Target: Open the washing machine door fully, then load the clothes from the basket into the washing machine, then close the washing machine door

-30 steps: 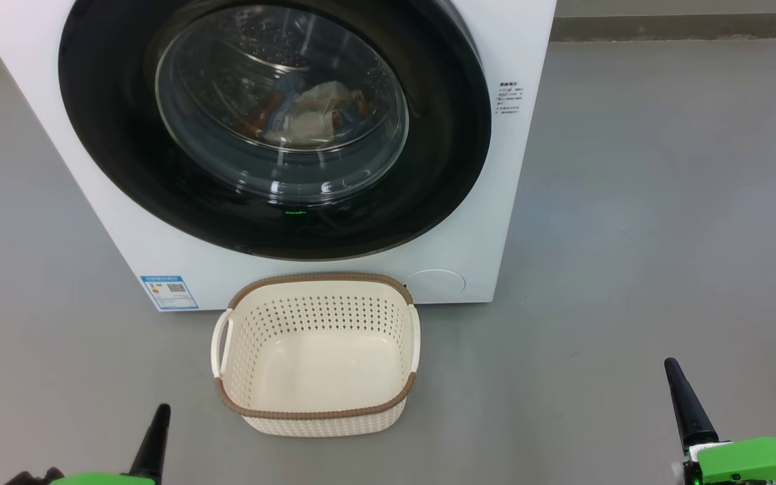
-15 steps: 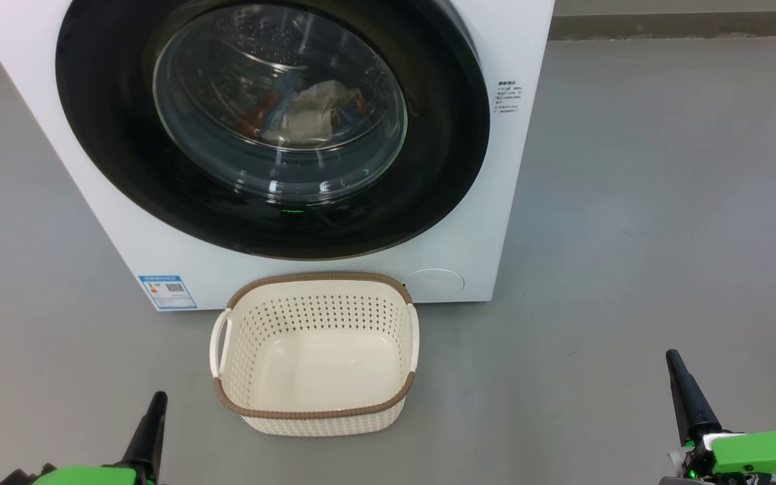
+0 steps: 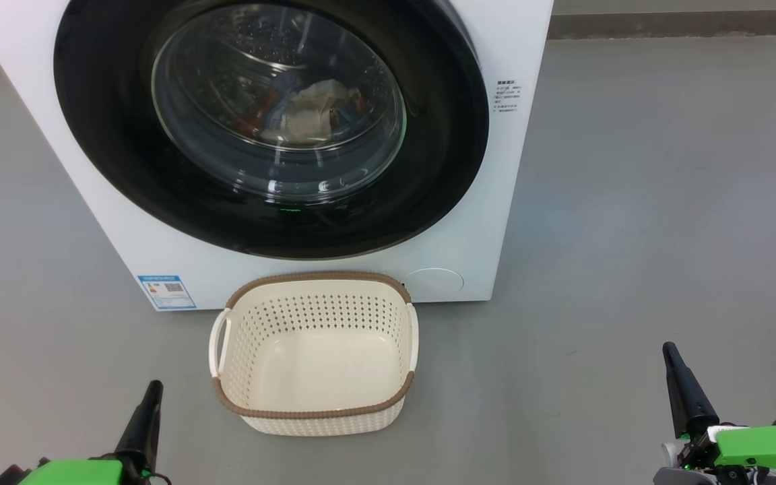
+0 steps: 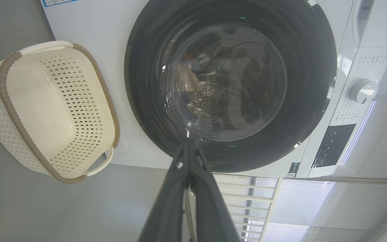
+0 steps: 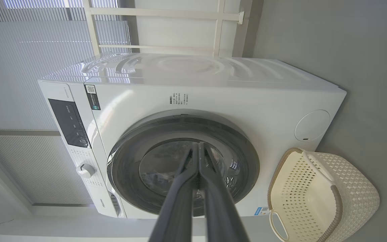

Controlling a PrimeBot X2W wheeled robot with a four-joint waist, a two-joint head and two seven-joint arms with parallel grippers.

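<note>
Looks like the tail end of the job from my end. The washing machine door (image 3: 280, 168) sits flush on the washing machine (image 3: 516, 168). Thru its glass I see the clothes (image 3: 310, 111) heaped in the drum: pale cloth w/ orange and blue bits. The basket (image 3: 314, 412) is empty. It sits on the floor (image 3: 630, 236) just in front of the machine, back rim close under the door's lower edge.

Left pincer (image 3: 153, 391) is low at my lower left, fingers pressed together, nothing in them; the left wrist cam shows the tips meeting. Right pincer (image 3: 671, 357) is the same: closed tight, empty, low at lower right, well apart from the basket.

My read: open, load and close all appear done. I can't tell if the latch actually caught; no gap shows round the rim, but that's no proof. So the next move, if any, calls for a light push w/ closed tips on the black ring, not the glass bulge. Otherwise just park both arms.

Room: plenty of bare floor to the right, some to the left. Left pincer is near the basket's front left corner, so any lift should go up first, not inward. The basket blocks a low centred approach, so I'd come in above it.
</note>
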